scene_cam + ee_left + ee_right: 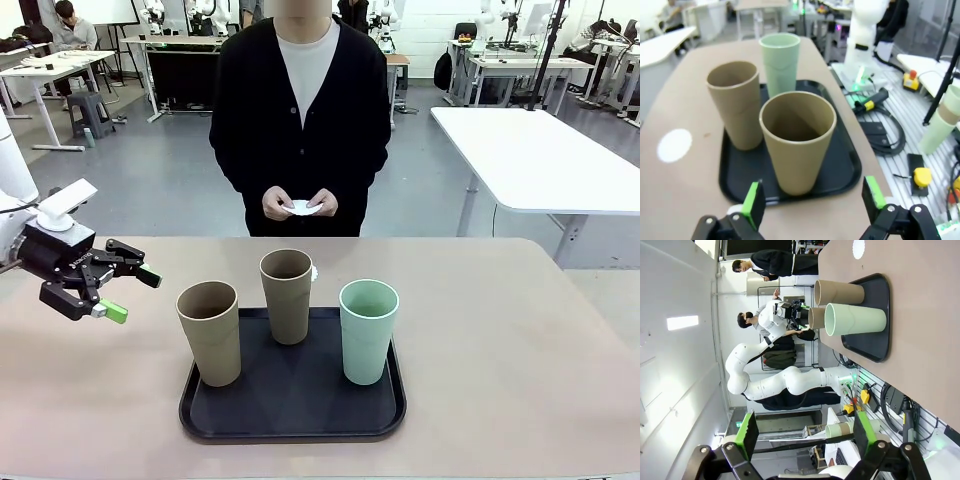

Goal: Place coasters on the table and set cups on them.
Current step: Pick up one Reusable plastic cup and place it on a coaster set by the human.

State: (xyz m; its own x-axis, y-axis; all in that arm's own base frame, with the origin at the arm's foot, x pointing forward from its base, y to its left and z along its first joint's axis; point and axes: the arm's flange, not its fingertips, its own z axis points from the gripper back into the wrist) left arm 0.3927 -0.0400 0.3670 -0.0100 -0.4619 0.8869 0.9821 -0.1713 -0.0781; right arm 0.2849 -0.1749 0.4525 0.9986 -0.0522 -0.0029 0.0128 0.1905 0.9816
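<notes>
Three cups stand upright on a black tray [290,428] on the beige table [500,350]: a tan cup [210,332] front left, a tan cup [287,296] behind it, and a mint cup [368,332] on the right. My left gripper [133,296] hovers open just left of the tray, aimed at the near tan cup [797,142]. One white coaster [674,145] lies on the table beyond the tray. The person's hands hold more coasters [302,208] at waist height. My right gripper [806,435] is open, off the table, its view rolled sideways toward the mint cup [855,319].
A white table [530,150] stands behind on the right. Past the table's edge in the left wrist view are the right arm's base [865,30], cables, a yellow button [921,176] and spare stacked cups [940,125].
</notes>
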